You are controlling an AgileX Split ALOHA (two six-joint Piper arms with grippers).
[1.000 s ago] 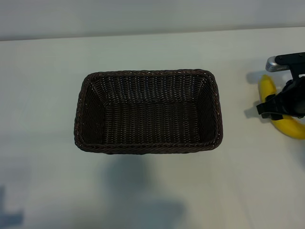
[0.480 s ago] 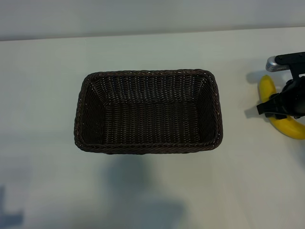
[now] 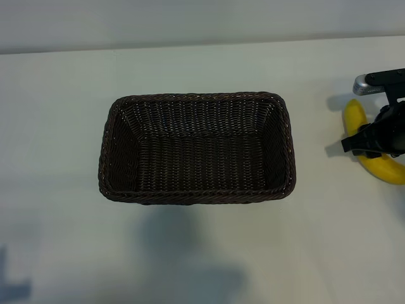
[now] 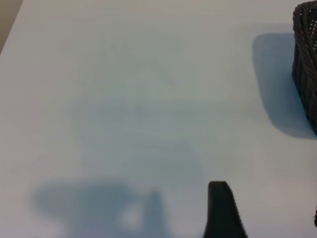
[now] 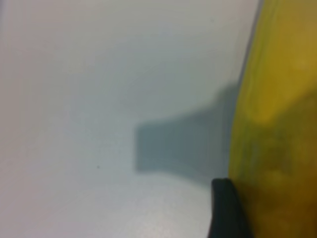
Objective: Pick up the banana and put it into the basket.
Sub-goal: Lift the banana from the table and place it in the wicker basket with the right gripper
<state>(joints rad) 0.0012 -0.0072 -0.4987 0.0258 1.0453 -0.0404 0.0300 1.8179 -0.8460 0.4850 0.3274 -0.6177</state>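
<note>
Banana lying on the white table well right of the empty wicker basket, now pinched at mid-length by the right gripper, narrowed from a wider spread (so ready for lifting), left gripper parked open.

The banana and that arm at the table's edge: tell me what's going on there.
The right gripper is down on the banana, which lies on the white table to the right of the empty wicker basket. One finger sits against the banana's side, and it is not lifted yet. The left gripper hangs idle over bare table beside the basket.
</note>
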